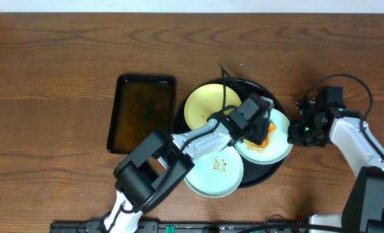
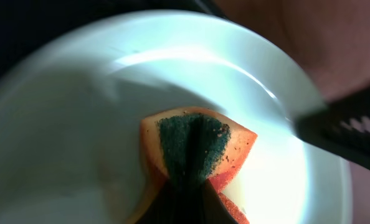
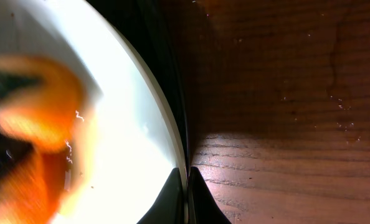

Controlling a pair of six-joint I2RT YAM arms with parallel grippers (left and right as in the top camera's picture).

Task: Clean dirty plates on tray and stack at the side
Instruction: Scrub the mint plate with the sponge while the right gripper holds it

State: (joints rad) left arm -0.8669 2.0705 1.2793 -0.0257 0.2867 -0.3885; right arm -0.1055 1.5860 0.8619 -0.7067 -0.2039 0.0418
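My left end effector (image 2: pixel 188 190) clamped on sponge (image 2: pixel 217 144), sponge pressed on mint plate (image 2: pixel 66 124) in tray (image 1: pixel 264 173). My right end effector (image 3: pixel 186 186) pinched on same plate's rim. Yellow plate (image 1: pixel 205 103) at tray's back, second mint plate (image 1: pixel 213 171) at tray's front edge.

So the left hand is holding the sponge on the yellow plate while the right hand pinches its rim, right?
No. The overhead view shows the left hand holding the sponge on a mint-white plate, not the yellow plate beside it; the right hand pinches the white one's rim.
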